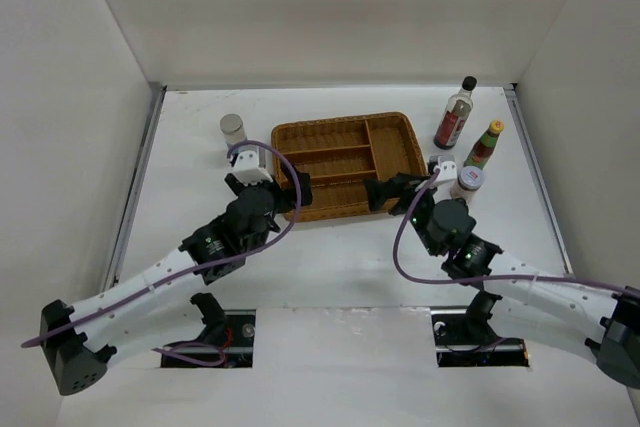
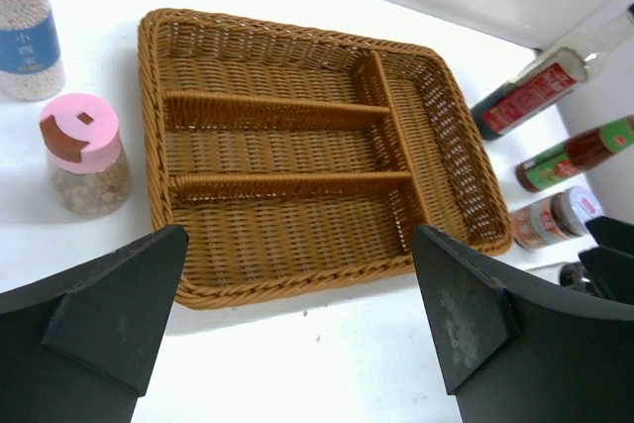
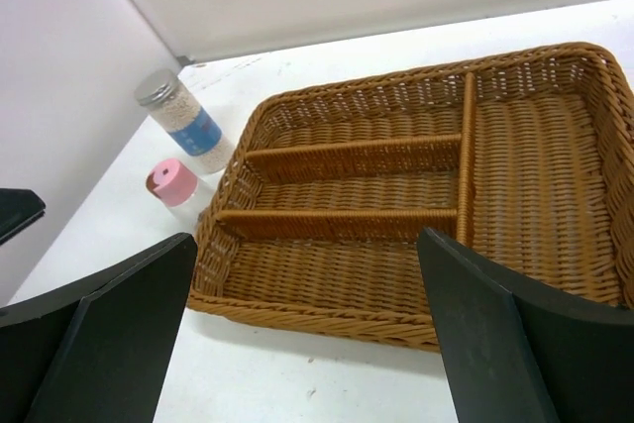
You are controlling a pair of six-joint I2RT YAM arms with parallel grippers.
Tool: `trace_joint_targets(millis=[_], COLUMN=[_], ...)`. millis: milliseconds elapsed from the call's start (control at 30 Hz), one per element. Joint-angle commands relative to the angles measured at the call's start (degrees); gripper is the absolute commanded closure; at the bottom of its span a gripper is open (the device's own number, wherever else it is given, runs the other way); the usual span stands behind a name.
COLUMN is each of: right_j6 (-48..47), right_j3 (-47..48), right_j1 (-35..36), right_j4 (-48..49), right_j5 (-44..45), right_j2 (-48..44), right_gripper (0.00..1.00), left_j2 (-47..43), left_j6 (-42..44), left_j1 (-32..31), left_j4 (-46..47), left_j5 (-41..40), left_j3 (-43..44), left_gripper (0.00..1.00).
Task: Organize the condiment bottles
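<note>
The brown wicker tray (image 1: 283,137) lies at the table's centre, all compartments without bottles. The tall dark-sauce bottle (image 1: 455,115), the yellow-capped red-green bottle (image 1: 484,144) and a short silver-lidded jar (image 1: 467,182) stand right of it. A silver-lidded jar with a blue label (image 1: 233,129) stands to its left, beside a pink-capped jar (image 2: 84,156). My left gripper (image 1: 297,192) is open and empty at the tray's near-left edge. My right gripper (image 1: 385,192) is open and empty at the near-right edge. Both wrist views look across the tray (image 2: 297,146) (image 3: 337,289).
White walls enclose the table on three sides. The right-hand bottles stand close to the right wall. My right arm's fingers (image 2: 609,255) show at the right edge of the left wrist view, near the short jar (image 2: 555,217).
</note>
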Motion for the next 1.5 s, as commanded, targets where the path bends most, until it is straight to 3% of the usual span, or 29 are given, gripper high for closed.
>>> trace_joint_targets(millis=[0,400,433,467,500,567,600,633,667,733,800,867,933,1167,1467], right_j6=[0.1,-0.6,-0.3,-0.1,0.1,0.3,0.3,0.4,0.6,0.9,1.2,1.2,1.2,1.2,1.2], right_j3=[-0.3,-1.8,-1.6,-1.4,-1.3,-1.1,-0.7,0.0,0.8,1.5,1.6,1.6,1.3,1.3,1.3], right_j1=[-0.4,-0.2,-0.2,-0.3,-0.4,-0.4,-0.4,-0.5,-0.6,-1.1,-1.3,-1.4,-1.2,-1.2,-1.4], right_j4=[3.2,8.8,8.5,8.1,7.8,6.5,5.2,3.4,1.5,-0.3,-0.4,0.2,0.8,1.4,1.4], right_j5=[2.3,1.1,-0.3,-1.5,-1.9,-2.4,-2.4,-2.3,-2.3,-2.5,-2.8,-2.8,-3.2,-3.8,-3.8], right_j2=[0.8,3.8,3.8,3.9,3.9,4.0,4.1,4.3,4.6,5.3,5.9,6.0,6.1,7.0,7.9], right_gripper=[0.0,0.0,0.14,0.35,0.52,0.72,0.77,0.78,0.77,0.69,0.45,0.27,0.18,0.12,0.1], left_j2=[1.6,10.4,11.1,11.9,12.7,14.6,15.9,17.5,19.5,23.1,26.1,28.8,32.5,43.2,49.1], left_j6=[2.9,16.9,17.5,17.6,17.6,17.7,17.6,17.6,17.1,15.0,14.0,13.8,13.7,11.8,9.9], left_j1=[1.7,7.3,8.6,10.0,11.6,14.5,16.6,19.2,21.8,26.0,29.1,31.5,33.6,38.0,40.7], left_j4=[1.2,11.5,12.8,13.2,13.3,13.1,12.5,11.3,9.4,4.4,2.1,1.3,0.6,-3.6,-2.7], left_j5=[-1.0,-6.0,-5.2,-3.2,-1.1,0.1,-0.3,-0.2,0.2,1.1,2.0,2.5,3.9,8.4,9.1], left_j3=[3.8,15.5,16.7,18.1,19.6,22.1,23.3,24.7,26.3,29.1,30.3,31.0,32.3,35.5,35.9], left_gripper=[0.0,0.0,0.0,0.0,0.06,0.54,0.61,0.62,0.59,0.41,0.21,0.12,0.1,0.09,0.1])
